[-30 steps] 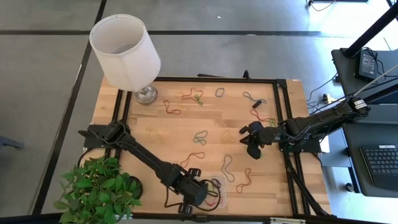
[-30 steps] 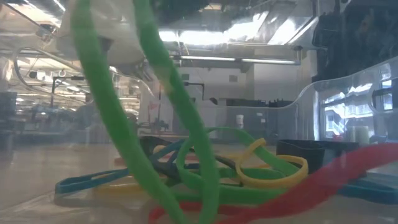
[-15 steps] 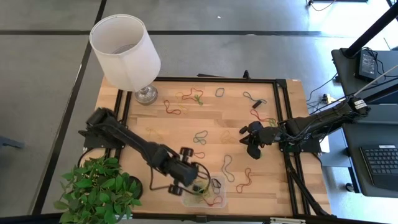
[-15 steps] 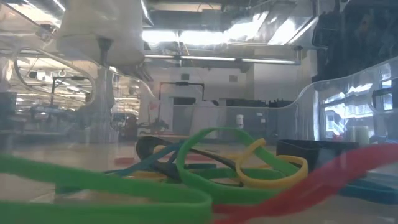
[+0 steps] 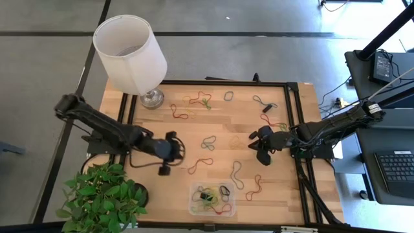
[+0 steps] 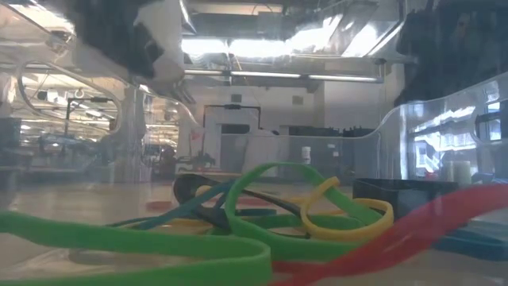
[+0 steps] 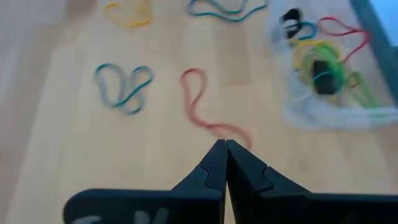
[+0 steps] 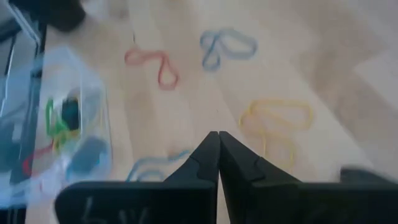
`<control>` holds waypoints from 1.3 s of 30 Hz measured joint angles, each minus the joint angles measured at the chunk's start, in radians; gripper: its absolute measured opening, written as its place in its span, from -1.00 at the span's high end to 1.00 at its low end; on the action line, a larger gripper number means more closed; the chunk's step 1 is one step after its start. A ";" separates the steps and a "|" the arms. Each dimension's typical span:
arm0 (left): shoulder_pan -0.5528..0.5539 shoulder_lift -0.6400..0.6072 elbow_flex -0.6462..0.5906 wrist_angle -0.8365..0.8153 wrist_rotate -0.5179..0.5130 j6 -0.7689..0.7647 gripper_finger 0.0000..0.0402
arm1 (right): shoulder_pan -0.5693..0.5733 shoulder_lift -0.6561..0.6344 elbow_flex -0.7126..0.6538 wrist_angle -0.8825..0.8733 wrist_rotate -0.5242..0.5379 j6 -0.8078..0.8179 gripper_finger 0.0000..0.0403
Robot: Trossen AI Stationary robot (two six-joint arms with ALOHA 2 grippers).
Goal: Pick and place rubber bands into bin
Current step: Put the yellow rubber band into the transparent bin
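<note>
The clear bin (image 5: 194, 208) stands near the table's front edge with several rubber bands in it. The low view looks through its wall (image 6: 444, 103) at a green band (image 6: 159, 242), a yellow band (image 6: 349, 216) and a red band (image 6: 413, 230) lying on the bin's floor. Other bands lie loose on the wood, among them a red one (image 5: 199, 166) (image 7: 198, 106) and a blue one (image 5: 208, 142). My left gripper (image 5: 180, 151) (image 7: 224, 144) hangs shut just left of the red band, holding nothing. My right gripper (image 5: 253, 145) (image 8: 217, 135) waits shut at the table's right.
A lamp (image 5: 131, 48) stands at the far left corner and a potted plant (image 5: 103, 197) at the near left. A black frame (image 5: 226, 83) runs round the table. More bands lie along the far side (image 5: 200, 100) and right of the bin (image 5: 253, 186).
My left gripper has drawn back from over the bin toward the table's left and a little toward its far edge. The green band that hung in the bin has dropped and now lies on the other bands there.
</note>
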 joint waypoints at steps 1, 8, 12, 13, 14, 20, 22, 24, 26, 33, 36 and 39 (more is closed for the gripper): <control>0.014 -0.037 -0.039 0.006 0.004 0.010 0.99 | 0.000 0.000 0.000 0.023 0.024 -0.004 0.93; 0.153 -0.300 -0.274 0.057 0.052 0.128 0.99 | -0.001 0.000 0.000 0.129 0.156 -0.008 0.84; 0.244 -0.438 -0.376 0.070 0.101 0.198 0.99 | -0.001 0.010 0.005 0.132 0.156 0.004 0.69; 0.264 -0.471 -0.400 0.073 0.107 0.214 0.99 | -0.001 0.021 0.012 0.130 0.156 0.012 0.65; 0.285 -0.502 -0.422 0.074 0.115 0.228 0.99 | -0.001 0.037 0.023 0.127 0.156 0.020 0.62; 0.400 -0.653 -0.541 0.152 0.171 0.246 0.99 | -0.036 0.227 0.168 0.031 0.147 -0.030 0.51; 0.428 -0.692 -0.566 0.158 0.181 0.246 0.99 | -0.049 0.315 0.250 -0.064 0.122 -0.083 0.49; 0.449 -0.722 -0.583 0.177 0.188 0.245 0.99 | -0.063 0.401 0.338 -0.189 0.101 -0.115 0.46; 0.468 -0.752 -0.599 0.181 0.203 0.246 0.99 | -0.076 0.486 0.426 -0.320 0.078 -0.144 0.43; 0.507 -0.813 -0.623 0.184 0.230 0.262 0.99 | -0.119 0.708 0.613 -0.528 -0.077 -0.303 0.22; 0.514 -0.826 -0.623 0.185 0.230 0.262 0.99 | -0.139 0.767 0.620 -0.527 -0.151 -0.352 0.12; 0.515 -0.834 -0.623 0.185 0.229 0.249 0.99 | -0.156 0.811 0.620 -0.525 -0.172 -0.374 0.04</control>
